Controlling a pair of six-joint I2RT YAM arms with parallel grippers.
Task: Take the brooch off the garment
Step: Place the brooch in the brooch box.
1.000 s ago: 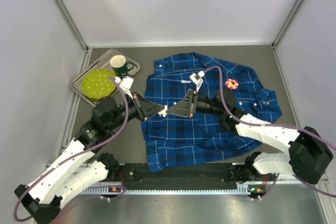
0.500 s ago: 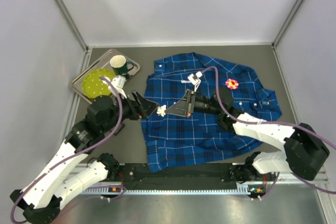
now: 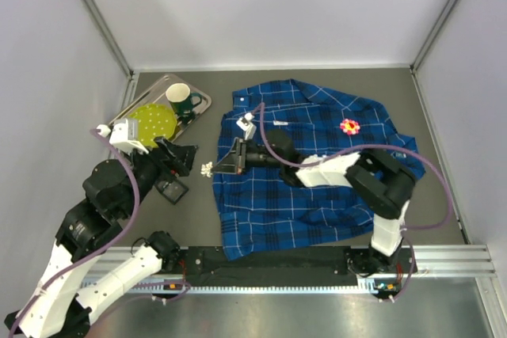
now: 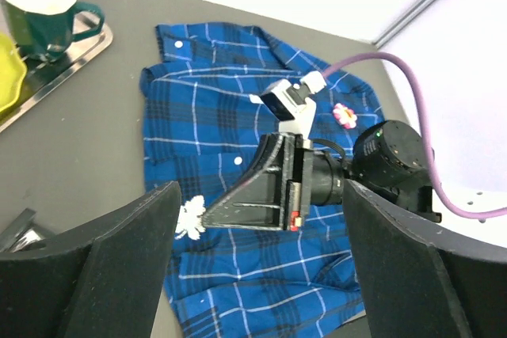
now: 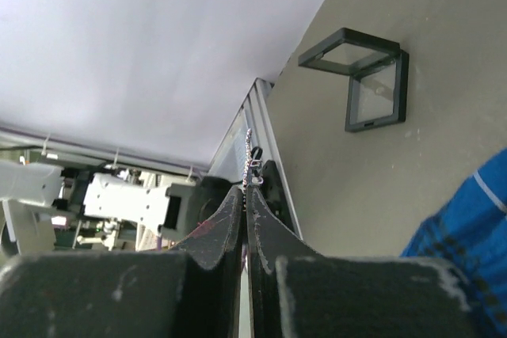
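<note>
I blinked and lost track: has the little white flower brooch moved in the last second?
Yes. The white brooch, pinched in the right gripper, has gone left, toward the metal tray, just past the shirt's left edge.

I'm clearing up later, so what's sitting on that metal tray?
A green mug and a yellow-green plate sit on the tray. The left arm covers its near corner, so anything there is hidden.

The light here is bright and even from above, shadows on the table point(image 3: 317, 85) are soft, the white walls point(image 3: 261, 5) look slightly washed out, and the close fingers point(image 4: 87, 275) in both wrist views are dark and unfocused.
</note>
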